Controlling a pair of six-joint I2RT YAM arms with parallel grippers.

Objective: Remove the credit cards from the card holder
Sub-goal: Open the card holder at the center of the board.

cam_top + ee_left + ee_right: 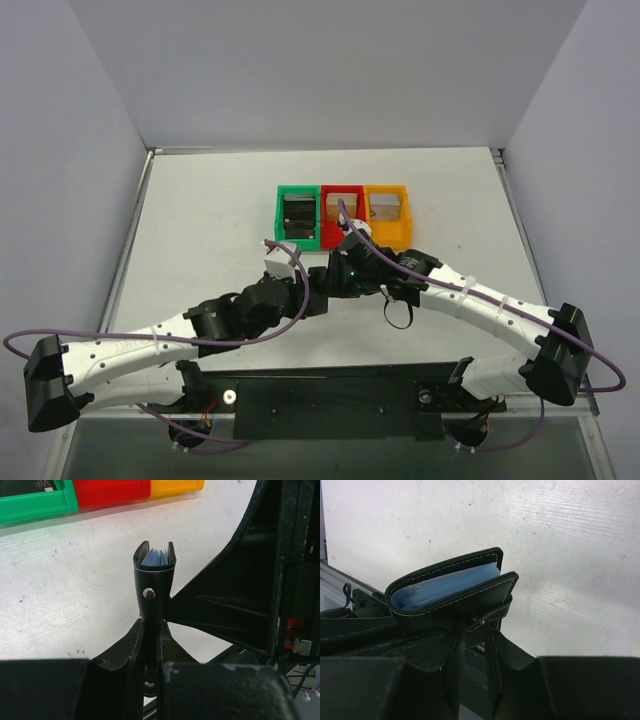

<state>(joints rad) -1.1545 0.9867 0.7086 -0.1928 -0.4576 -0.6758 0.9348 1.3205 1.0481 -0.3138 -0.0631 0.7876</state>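
White surface (200, 220), walled; left arm (150, 345) and right arm (490, 310) meeting at centre; green bin (298, 188), red bin (343, 188), yellow bin (387, 188) in a row at far side; card holder (152, 587) raised above surface, pinched edge-up in left jaws, right jaws closing on its snap-tab side; credit cards (445, 585), blue, seated inside between its leaves

We see the left white arm (130, 350) stretched inward | left tool (151, 622) clamped on small black bifold card holder (155, 575) | right white arm (490, 310) bent inward | right tool (476, 630) closing on its lower edge
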